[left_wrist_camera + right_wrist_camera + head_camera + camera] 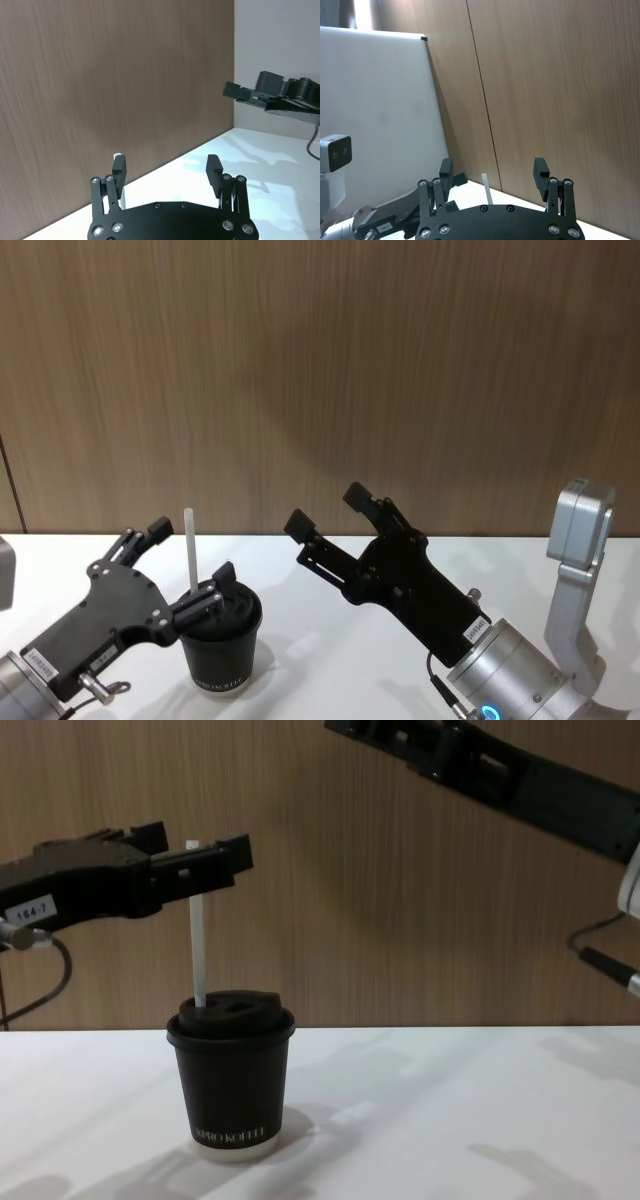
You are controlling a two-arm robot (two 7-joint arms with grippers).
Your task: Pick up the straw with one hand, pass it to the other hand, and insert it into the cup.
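So our straw (199, 940) sits upright in the cup (231, 1085) on the tabletop (450, 1120), left tool (185, 855) spread apart around its top, right tool (325, 512) open, raised well apart.

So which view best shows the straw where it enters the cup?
The chest view: the straw stands upright from the lid of the cup, its top between the open fingers of the left gripper. The head view shows it from above beside that gripper; both wrist views catch just its tip.
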